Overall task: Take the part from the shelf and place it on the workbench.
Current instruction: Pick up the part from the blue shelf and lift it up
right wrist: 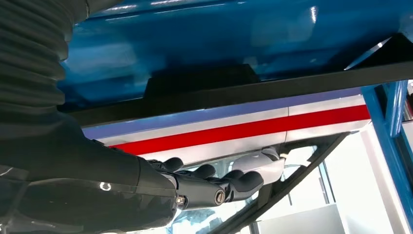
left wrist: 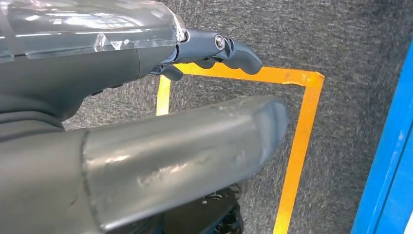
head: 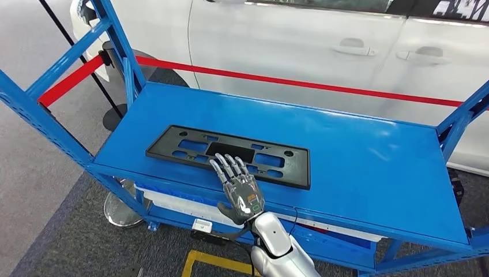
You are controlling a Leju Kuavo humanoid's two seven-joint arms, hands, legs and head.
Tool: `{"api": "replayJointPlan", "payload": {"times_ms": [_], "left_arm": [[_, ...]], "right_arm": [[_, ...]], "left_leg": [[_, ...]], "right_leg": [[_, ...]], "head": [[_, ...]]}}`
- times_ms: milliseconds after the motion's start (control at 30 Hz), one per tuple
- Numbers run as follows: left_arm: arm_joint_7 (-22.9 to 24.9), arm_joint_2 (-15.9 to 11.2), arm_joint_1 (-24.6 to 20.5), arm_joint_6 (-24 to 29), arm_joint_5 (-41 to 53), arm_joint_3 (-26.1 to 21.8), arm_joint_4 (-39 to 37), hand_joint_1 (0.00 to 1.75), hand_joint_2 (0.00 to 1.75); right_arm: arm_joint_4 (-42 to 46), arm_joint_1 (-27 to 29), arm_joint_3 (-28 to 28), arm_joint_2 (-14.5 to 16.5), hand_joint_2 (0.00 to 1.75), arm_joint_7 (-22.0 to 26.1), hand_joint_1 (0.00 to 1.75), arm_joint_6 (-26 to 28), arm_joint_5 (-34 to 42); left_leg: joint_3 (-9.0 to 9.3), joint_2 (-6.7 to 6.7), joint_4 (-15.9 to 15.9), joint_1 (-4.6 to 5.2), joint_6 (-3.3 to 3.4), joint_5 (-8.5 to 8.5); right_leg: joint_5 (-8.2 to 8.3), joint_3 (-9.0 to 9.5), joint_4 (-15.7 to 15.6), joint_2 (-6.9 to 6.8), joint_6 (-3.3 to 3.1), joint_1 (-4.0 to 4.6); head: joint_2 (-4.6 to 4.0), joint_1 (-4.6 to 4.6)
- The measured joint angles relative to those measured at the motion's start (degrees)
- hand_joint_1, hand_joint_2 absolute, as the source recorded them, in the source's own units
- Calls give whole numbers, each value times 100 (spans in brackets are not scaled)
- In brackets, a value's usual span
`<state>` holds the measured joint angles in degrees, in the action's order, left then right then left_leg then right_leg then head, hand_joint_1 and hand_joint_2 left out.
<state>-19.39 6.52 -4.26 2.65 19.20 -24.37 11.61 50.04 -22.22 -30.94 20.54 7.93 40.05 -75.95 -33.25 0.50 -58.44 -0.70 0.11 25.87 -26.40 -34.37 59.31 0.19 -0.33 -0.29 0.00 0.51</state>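
The part, a flat black plate frame [head: 173, 149] with several cut-outs, lies on the top of the blue shelf [head: 357, 156], left of its middle. My right hand [head: 239, 187] reaches over the shelf's near edge with its fingers [head: 228, 165] stretched out flat and together, their tips over the frame's middle. It grips nothing. In the right wrist view the same hand [right wrist: 209, 187] is stretched out straight towards the black frame [right wrist: 204, 80] on the blue top. My left hand [left wrist: 146, 97] hangs over the carpet, holding nothing, its fingers [left wrist: 234, 48] loosely extended.
A white car [head: 288, 40] stands close behind the shelf, with a red barrier belt [head: 288, 81] in front of it. Blue uprights [head: 40, 115] rise at the shelf's corners. Yellow tape [left wrist: 302, 131] marks the grey carpet by the shelf's foot. A round stand base [head: 118, 210] sits under the left corner.
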Motion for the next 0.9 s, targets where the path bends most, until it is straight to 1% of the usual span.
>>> {"api": "replayJointPlan", "payload": {"times_ms": [33, 100, 133, 167, 200, 233, 267, 300, 333, 367, 400, 433, 467, 500, 533, 600, 633, 667, 700, 767, 800, 833, 867, 900], "left_arm": [[2, 2, -4, -6, 3, 0, 0, 0, 0], [6, 5, -9, -21, 13, 0, 1, 0, 0], [8, 9, -13, -27, 18, 0, 1, 0, 0], [10, 12, -16, -35, 23, 0, 1, 0, 0], [13, 15, -17, -42, 28, 0, 0, 0, 0], [15, 19, -16, -47, 39, 0, 0, 0, 0], [21, 20, -12, -50, 52, 0, 0, 0, 0], [26, 20, -6, -51, 65, 0, 0, 0, 0], [30, 20, -2, -52, 78, 0, 0, 0, 0], [34, 20, -2, -54, 88, -1, 0, 0, 0], [35, 20, -4, -55, 97, -1, 0, 0, 0], [37, 21, -7, -57, 101, -2, 0, 0, 0], [38, 22, -11, -60, 104, -2, 0, 0, 0], [40, 23, -12, -63, 103, -2, 0, 0, 0], [43, 25, -9, -67, 102, -2, 0, 0, 0], [41, 34, 0, -68, 115, -2, 0, 0, 0], [36, 40, 0, -68, 126, -2, 0, 0, 0], [29, 45, -5, -67, 143, -3, 0, 0, 0], [22, 49, -11, -66, 159, -3, 0, 0, 0], [16, 49, -19, -64, 193, -4, 0, 0, 0], [16, 49, -20, -64, 204, -4, 0, 0, 0], [16, 49, -20, -64, 214, -4, 0, 0, 0], [16, 51, -20, -64, 224, -4, 0, 0, 0], [20, 55, -21, -64, 244, -4, 0, 0, 0]], "right_arm": [[-46, -43, -53, 10, 175, -54, 0, 0, 49], [-127, -135, -158, 29, 175, -147, 0, 1, 178], [-160, -191, -205, 43, 175, -182, 0, 1, 235], [-190, -253, -253, 57, 175, -207, 0, 0, 287], [-219, -308, -296, 69, 175, -223, 0, 0, 334], [-248, -351, -332, 78, 175, -235, 0, -1, 375], [-277, -380, -362, 80, 175, -242, 0, -1, 417], [-304, -395, -385, 82, 175, -245, 0, -1, 450], [-328, -406, -402, 83, 175, -248, 0, -1, 475], [-348, -420, -415, 85, 175, -248, 0, -1, 491], [-362, -440, -425, 89, 175, -248, 0, -1, 500], [-374, -466, -430, 94, 175, -247, 0, -1, 508], [-385, -494, -435, 97, 175, -246, 0, -1, 515], [-395, -518, -441, 98, 175, -246, 0, -1, 523], [-407, -535, -448, 99, 175, -246, 0, 0, 530], [-433, -559, -458, 100, 175, -249, 0, 1, 536], [-449, -577, -460, 101, 175, -254, 0, 1, 537], [-467, -602, -462, 101, 175, -264, 0, 1, 537], [-488, -626, -463, 100, 175, -281, 0, 1, 537], [-557, -655, -473, 92, 175, -334, 0, 1, 538], [-602, -661, -485, 84, 175, -364, 0, 1, 541], [-648, -668, -499, 78, 175, -395, 0, 1, 546], [-690, -685, -518, 73, 175, -430, 0, 1, 552], [-729, -716, -546, 71, 175, -487, 0, 1, 556]], "left_leg": [[1, -2, 3, 3, -35, 3], [17, -7, 4, -12, -107, 20], [-6, -11, -69, -19, -140, 78], [-79, -14, -247, -24, -167, 191], [-215, -17, -544, -32, -189, 353], [-395, -17, -920, -37, -208, 532], [-572, -18, -1280, -42, -223, 669], [-689, -18, -1507, -44, -232, 714], [-708, -18, -1527, -45, -235, 649], [-615, -19, -1315, -46, -232, 481], [-441, -22, -942, -47, -222, 263], [-258, -24, -558, -41, -205, 110], [-117, -22, -258, -32, -176, 11], [-41, -20, -90, -20, -144, -19], [-24, -15, -42, -5, -107, 4], [-21, -13, -8, -14, -30, -19], [-13, -14, 13, -24, 7, -34], [-5, -18, 35, -36, 46, -48], [-2, -23, 46, -40, 75, -54], [-6, -28, 45, -33, 108, -52], [-7, -28, 42, -31, 111, -49], [-4, -24, 38, -29, 112, -46], [1, -20, 33, -28, 111, -41], [9, -15, 28, -25, 106, -34]], "right_leg": [[-16, 10, -26, 8, -21, 16], [4, 28, -66, 18, -83, 6], [17, 48, -93, 16, -117, -7], [27, 66, -120, 11, -148, -22], [29, 79, -130, 4, -169, -27], [25, 82, -131, -1, -186, -23], [21, 82, -128, -5, -195, -16], [15, 84, -123, -7, -200, -11], [9, 88, -117, -6, -199, -8], [0, 95, -106, -3, -192, -7], [-14, 104, -94, 0, -179, -8], [-32, 108, -76, 3, -158, 4], [-46, 106, -60, 7, -133, 15], [-53, 100, -50, 9, -106, 25], [-52, 94, -52, 9, -77, 32], [-57, 96, -57, 9, -16, 26], [-102, 79, -6, 8, 18, 20], [-205, 10, 147, 7, 51, 16], [-361, -119, 420, 6, 78, 7], [-688, -490, 1162, 5, 114, -3], [-753, -633, 1431, 5, 121, -5], [-708, -687, 1504, 5, 120, -6], [-562, -634, 1358, 5, 109, -5], [-349, -485, 1024, 5, 85, -2]], "head": [[0, 3], [0, 8], [0, 19], [0, 36], [0, 53], [0, 69], [0, 74], [0, 74], [0, 75], [0, 75], [0, 76], [0, 78], [0, 77], [0, 74], [0, 71], [0, 64], [0, 58], [0, 45], [0, 33], [0, 14], [0, 14], [0, 12], [0, 10], [0, 8]]}}
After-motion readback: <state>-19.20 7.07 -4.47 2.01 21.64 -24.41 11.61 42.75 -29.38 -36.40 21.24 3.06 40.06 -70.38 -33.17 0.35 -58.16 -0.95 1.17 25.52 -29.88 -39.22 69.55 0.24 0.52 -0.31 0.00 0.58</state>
